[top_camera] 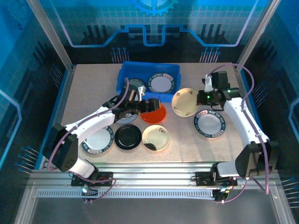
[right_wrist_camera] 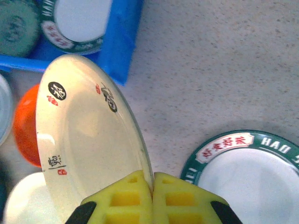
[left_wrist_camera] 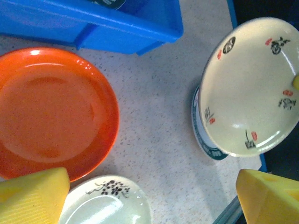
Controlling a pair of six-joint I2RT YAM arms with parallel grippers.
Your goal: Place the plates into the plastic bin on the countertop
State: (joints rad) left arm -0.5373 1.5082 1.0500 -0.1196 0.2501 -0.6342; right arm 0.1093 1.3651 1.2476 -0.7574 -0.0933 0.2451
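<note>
Yellow right gripper (right_wrist_camera: 153, 186) tight on tilted cream plate (right_wrist_camera: 88, 135), red-and-black marks; left gripper (left_wrist_camera: 150, 198) spread.

Overhead camera from behind; close downward wrist cameras, cream plate (left_wrist_camera: 250, 88) common to both.

"HAO" on green-rimmed plate (right_wrist_camera: 247, 184), red Chinese characters beside, black Chinese marks on cream plate (right_wrist_camera: 88, 140)

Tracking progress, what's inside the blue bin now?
Two plates: a green-rimmed white plate on the right, a grey-green plate on the left. The left arm covers part of that plate and the blue bin floor.
</note>
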